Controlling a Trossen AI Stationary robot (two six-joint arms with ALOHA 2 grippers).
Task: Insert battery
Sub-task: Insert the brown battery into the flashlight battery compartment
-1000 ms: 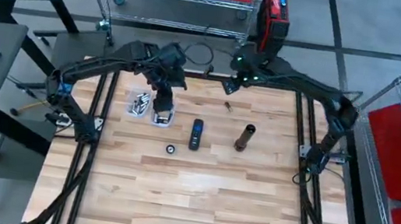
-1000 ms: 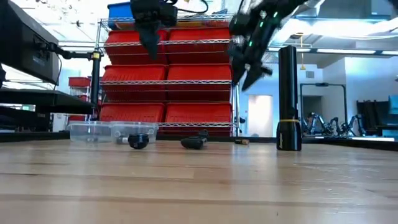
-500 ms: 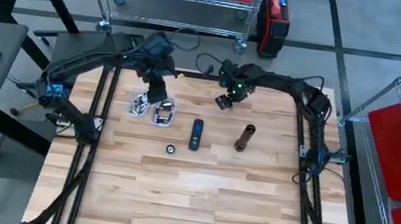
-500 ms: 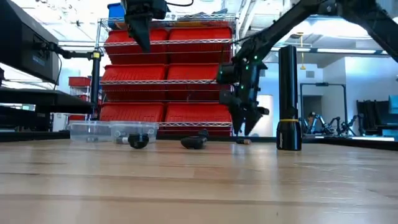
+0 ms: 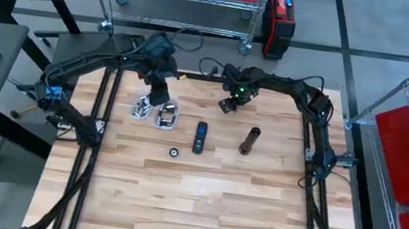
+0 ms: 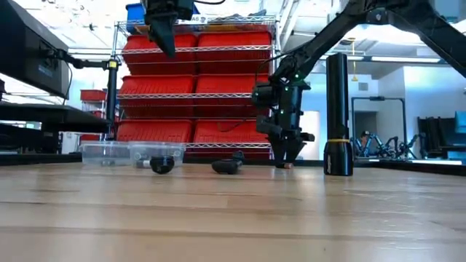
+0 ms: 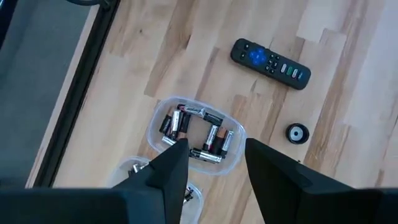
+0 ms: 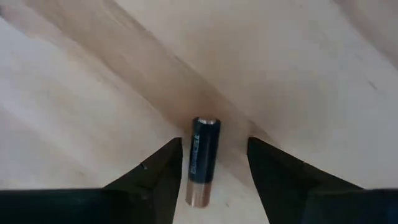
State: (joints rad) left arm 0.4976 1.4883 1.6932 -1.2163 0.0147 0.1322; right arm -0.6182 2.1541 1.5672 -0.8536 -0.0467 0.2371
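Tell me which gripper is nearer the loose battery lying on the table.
Right. The right gripper is down at the loose battery, open, one finger on either side of it. The left gripper is open above the clear battery tray, well off to the side.

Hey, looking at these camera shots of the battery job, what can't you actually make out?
- Whether the right gripper touches the loose battery: its wrist view shows both fingertips beside it but no clear contact, and the low view is too small.
- The second clear tub and its contents: the left gripper covers it in the left wrist view.
- The flashlight opening: too small in the high view; the low view shows only its side.
- Labels on batteries in the open tub: too small.
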